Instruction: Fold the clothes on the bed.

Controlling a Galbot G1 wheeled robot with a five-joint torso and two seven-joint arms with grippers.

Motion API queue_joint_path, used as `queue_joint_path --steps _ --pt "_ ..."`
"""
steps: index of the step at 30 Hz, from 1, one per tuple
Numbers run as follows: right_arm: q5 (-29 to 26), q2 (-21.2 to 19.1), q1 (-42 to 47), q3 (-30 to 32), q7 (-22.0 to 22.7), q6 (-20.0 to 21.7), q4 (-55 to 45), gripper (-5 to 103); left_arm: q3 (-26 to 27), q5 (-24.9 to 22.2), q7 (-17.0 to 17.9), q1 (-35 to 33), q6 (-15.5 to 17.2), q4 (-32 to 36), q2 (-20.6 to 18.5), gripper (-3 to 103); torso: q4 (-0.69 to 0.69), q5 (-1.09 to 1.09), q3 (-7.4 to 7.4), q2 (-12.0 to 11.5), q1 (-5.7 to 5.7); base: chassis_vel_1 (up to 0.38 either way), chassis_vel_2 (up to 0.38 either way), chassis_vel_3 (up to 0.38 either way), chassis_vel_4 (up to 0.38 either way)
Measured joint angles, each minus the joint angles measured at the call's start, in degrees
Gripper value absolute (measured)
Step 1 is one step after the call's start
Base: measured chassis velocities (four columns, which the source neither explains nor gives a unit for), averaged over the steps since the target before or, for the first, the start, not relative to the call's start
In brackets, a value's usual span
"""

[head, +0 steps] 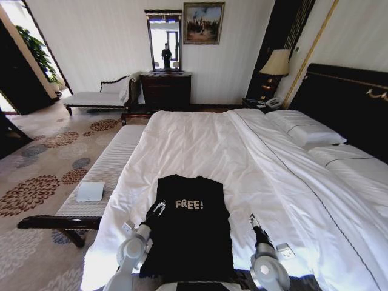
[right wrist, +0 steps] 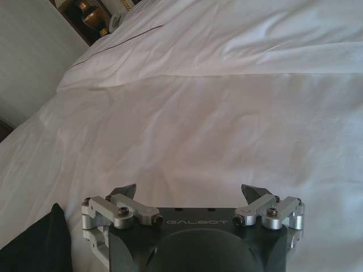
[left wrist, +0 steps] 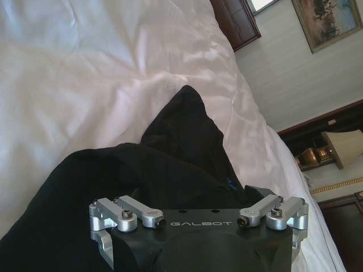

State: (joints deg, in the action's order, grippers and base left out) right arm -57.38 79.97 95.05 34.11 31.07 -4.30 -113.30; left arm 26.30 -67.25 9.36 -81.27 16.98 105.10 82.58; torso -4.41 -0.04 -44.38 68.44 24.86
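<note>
Two grippers: both low at the near edge of the bed, one each side of the shirt.
Shirt (head: 193, 227): black tee, pale "FREE!" on chest, lying on the white duvet at the near end of the bed, lettering facing up. Body looks spread flat at its full width, running toward the robot. Small vs the bed.
Bed (head: 200, 139): white duvet + sheets, dark headboard on the right, pillows (head: 306, 128) at that end.
L gripper (head: 159, 209): at the shirt's left edge, over black fabric. In left wrist view (left wrist: 198, 195) fingers are spread, tips sunk in dark folds; can't tell if any cloth is pinched.
R gripper (head: 252, 221): just off the shirt's right edge, over bare duvet, apart from the fabric. Right wrist view (right wrist: 193, 192) shows fingers spread wide, nothing between them, white sheet beyond; a corner of the shirt (right wrist: 39, 243) sits to one side of it.
Bench (head: 106, 173): grey-striped, along the bed's left side, w/ a small white item (head: 90, 191) on it.
Room: dresser (head: 165, 91) + mirror at far wall, lamp (head: 276, 66) by headboard, patterned carpet on the left.
</note>
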Motion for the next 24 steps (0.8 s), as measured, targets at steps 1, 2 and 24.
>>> queue_joint_path --steps 1,2,24 --pt "-0.02 -0.06 0.03 0.08 0.0 -0.03 0.0 100 -0.06 -0.17 0.28 0.31 0.0 -0.12 0.12 101 0.0 0.0 0.0 0.0 0.0 0.0 0.0 0.0 0.0" --pt "-0.03 -0.07 0.04 0.11 0.0 -0.05 0.0 100 -0.11 -0.22 0.36 0.44 0.0 -0.13 0.13 96 0.0 0.0 0.0 0.0 0.0 0.0 0.0 0.0 0.0" --pt "1.11 1.09 1.24 -0.03 0.13 -0.19 -0.53 100 -0.77 0.4 0.09 -0.32 -0.44 -0.35 -0.49 20 0.0 0.0 0.0 0.0 0.0 0.0 0.0 0.0 0.0"
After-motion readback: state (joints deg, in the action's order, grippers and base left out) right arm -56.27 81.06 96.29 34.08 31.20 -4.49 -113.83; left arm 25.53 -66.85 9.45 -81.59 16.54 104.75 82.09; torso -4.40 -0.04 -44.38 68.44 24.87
